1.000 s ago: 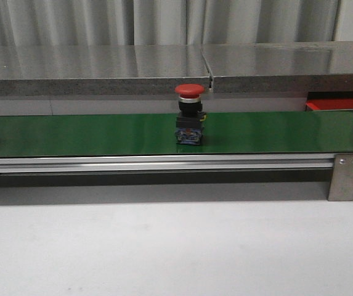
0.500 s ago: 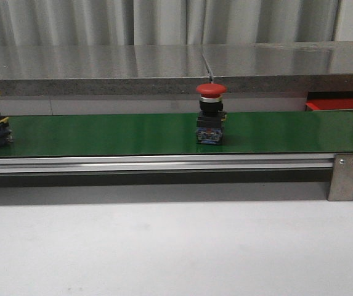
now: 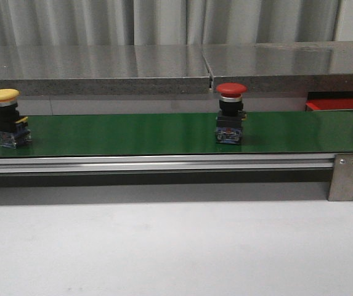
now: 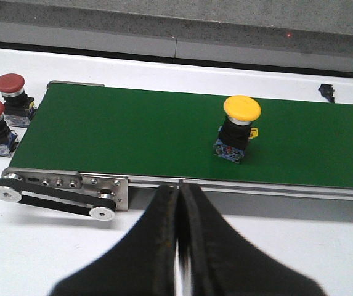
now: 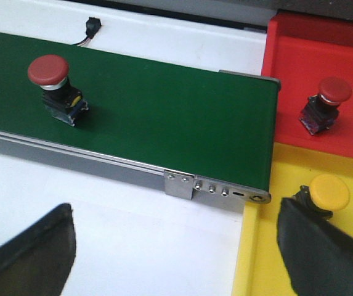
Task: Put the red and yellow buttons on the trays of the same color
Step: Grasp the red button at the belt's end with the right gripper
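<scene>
a waiting step, by the look of it: both grippers hang off the belt and neither holds anything. the red mushroom-head button (image 3: 231,121) stands upright on the green conveyor belt (image 3: 133,132), right of its middle and nearer the end by the trays; the yellow mushroom-head button (image 3: 7,117) stands near the belt's left end. the right gripper (image 5: 173,246) is spread wide and empty; the left gripper (image 4: 178,246) has its dark fingers pressed together on nothing. the next move probably wants the right gripper over the red button's smooth domed cap, gripping its blocky dark body. the glossy red tray (image 5: 299,68) and yellow tray (image 5: 262,259) already hold one matching button each.
</scene>
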`<action>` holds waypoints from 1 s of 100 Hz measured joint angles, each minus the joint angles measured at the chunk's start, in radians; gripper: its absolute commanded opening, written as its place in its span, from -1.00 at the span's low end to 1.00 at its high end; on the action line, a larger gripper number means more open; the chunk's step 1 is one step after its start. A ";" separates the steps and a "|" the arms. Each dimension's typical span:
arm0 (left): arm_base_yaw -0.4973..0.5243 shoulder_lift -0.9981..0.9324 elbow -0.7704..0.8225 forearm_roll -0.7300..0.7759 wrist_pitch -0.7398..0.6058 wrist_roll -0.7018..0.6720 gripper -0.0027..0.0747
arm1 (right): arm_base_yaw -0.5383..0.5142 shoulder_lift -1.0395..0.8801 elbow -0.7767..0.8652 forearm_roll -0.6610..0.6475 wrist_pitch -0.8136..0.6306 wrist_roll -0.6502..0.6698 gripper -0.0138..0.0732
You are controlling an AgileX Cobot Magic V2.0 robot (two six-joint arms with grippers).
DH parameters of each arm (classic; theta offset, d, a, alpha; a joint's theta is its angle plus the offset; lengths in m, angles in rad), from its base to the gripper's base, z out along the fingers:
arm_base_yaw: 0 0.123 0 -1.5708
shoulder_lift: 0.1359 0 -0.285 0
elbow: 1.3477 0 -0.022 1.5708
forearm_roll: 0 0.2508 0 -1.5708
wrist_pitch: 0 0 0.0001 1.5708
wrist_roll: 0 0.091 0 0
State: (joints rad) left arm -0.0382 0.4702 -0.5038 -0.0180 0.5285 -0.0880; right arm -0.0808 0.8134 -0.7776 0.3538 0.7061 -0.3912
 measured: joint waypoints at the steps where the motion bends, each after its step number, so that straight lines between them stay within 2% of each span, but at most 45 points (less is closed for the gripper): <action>1: 0.000 0.000 0.000 0.000 0.000 0.000 -0.98 | 0.000 0.013 -0.008 0.000 0.005 0.000 0.82; 19: 0.000 0.000 0.000 0.000 0.000 0.000 -0.98 | 0.015 0.196 -0.111 0.021 0.040 -0.048 0.82; 59: 0.000 0.000 0.000 0.000 0.000 0.000 -0.98 | 0.175 0.584 -0.294 0.027 0.032 -0.123 0.82; 100: 0.000 0.000 0.000 0.000 0.000 0.000 -0.98 | 0.221 0.822 -0.430 0.030 -0.021 -0.146 0.82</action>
State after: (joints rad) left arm -0.0382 0.4702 -0.5038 -0.0180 0.5285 -0.0880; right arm 0.1398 1.6357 -1.2080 0.3834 0.6856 -0.5369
